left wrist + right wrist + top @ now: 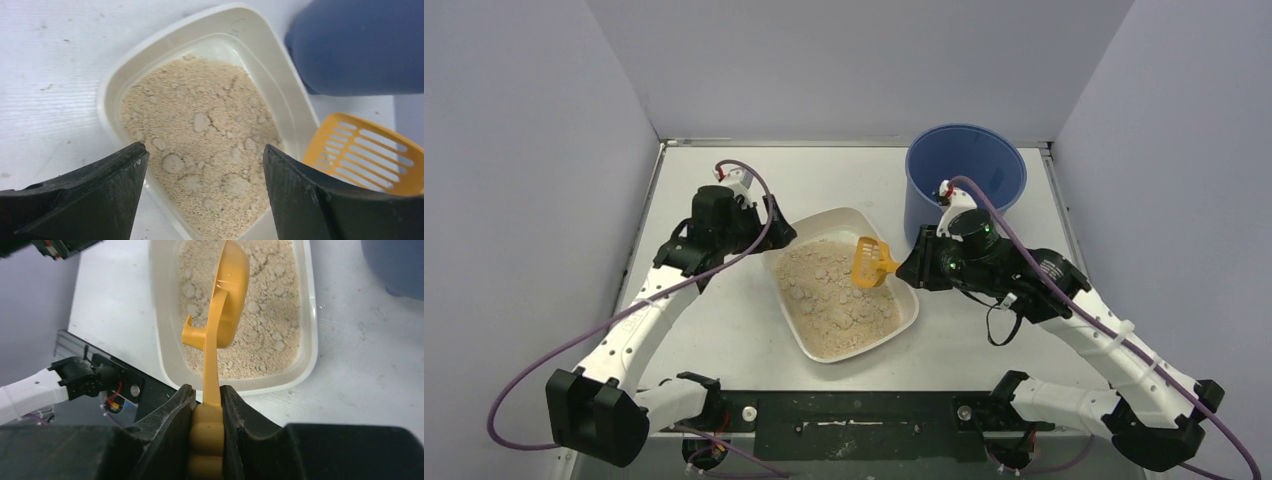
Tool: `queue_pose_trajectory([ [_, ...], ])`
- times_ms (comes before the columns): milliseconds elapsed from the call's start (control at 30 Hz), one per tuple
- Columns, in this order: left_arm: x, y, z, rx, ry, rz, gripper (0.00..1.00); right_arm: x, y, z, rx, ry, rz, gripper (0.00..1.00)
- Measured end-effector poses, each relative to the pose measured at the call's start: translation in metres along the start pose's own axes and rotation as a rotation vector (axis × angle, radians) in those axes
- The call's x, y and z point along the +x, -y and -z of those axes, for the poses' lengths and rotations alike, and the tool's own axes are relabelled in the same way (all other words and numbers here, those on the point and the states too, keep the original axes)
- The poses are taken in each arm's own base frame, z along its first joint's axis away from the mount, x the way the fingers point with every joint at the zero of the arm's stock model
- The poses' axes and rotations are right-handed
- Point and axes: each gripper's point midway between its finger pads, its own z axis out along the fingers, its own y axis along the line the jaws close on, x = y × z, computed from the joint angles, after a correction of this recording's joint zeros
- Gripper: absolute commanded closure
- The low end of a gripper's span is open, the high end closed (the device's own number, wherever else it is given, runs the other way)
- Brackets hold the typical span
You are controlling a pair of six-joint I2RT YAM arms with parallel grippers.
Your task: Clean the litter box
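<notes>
Here your left gripper (pixel 205 149) is spread at the litter box (pixel 107 95) left rim; right gripper (pixel 206 390) pinches the scoop (pixel 227 300) above it.

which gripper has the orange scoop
The right gripper, fingers shut on the orange scoop; the left gripper hovers open and empty by the litter box.

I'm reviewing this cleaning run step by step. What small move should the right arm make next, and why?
Probably dip the scoop head-first into the litter and slide it under one of the clumps. The right gripper is shut on the scoop's handle, the scoop hangs over the litter box and looks empty, and several lumps show in the litter.
</notes>
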Motion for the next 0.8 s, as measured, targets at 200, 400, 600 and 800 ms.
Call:
queue_pose_trajectory([
  [200, -0.002, -0.04, -0.019, -0.208, -0.032, -0.048, 0.18, 0.016, 0.019, -0.02, 0.117, -0.102, -0.038, 1.0],
  [400, 0.011, -0.072, -0.041, -0.336, -0.103, -0.081, 0.2, 0.014, 0.043, -0.03, 0.205, -0.137, -0.13, 1.0],
  [600, 0.027, -0.095, -0.059, -0.416, -0.177, -0.102, 0.24, 0.022, 0.066, -0.039, 0.243, -0.185, -0.239, 1.0],
  [800, 0.035, -0.109, -0.073, -0.463, -0.229, -0.116, 0.3, 0.036, 0.069, -0.046, 0.251, -0.256, -0.267, 1.0],
])
